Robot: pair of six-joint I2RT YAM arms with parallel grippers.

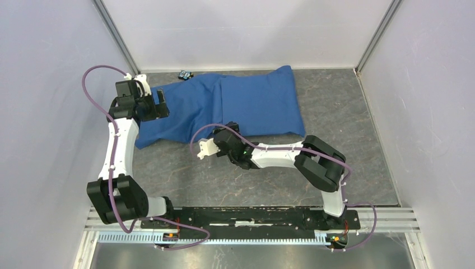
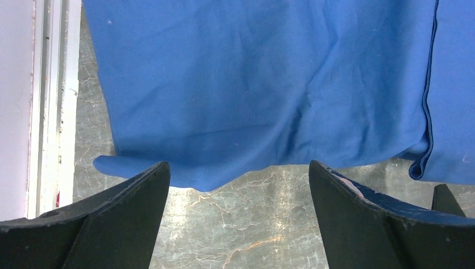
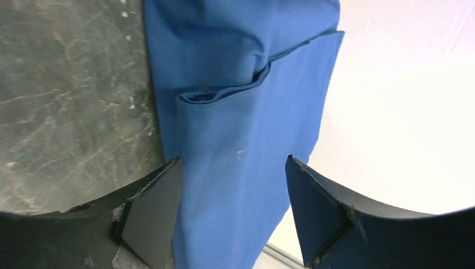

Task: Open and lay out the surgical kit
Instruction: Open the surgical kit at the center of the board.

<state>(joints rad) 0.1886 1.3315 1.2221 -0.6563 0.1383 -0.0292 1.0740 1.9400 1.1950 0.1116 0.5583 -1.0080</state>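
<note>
The blue cloth wrap (image 1: 235, 103) lies folded shut across the back of the grey marble table (image 1: 347, 112). The tray, pan, instruments and packets are out of view. My left gripper (image 1: 161, 105) hovers at the cloth's left end. In the left wrist view it (image 2: 240, 168) is open and empty, with the cloth's edge (image 2: 252, 101) just beyond the fingertips. My right gripper (image 1: 231, 129) is at the cloth's near edge. In the right wrist view it (image 3: 232, 162) is open, with a folded flap of cloth (image 3: 241, 145) lying between its fingers.
A small block toy (image 1: 185, 74) sits at the back wall by the cloth's far left corner. White walls close in the table on three sides. A metal rail (image 1: 252, 216) carries both arm bases at the near edge.
</note>
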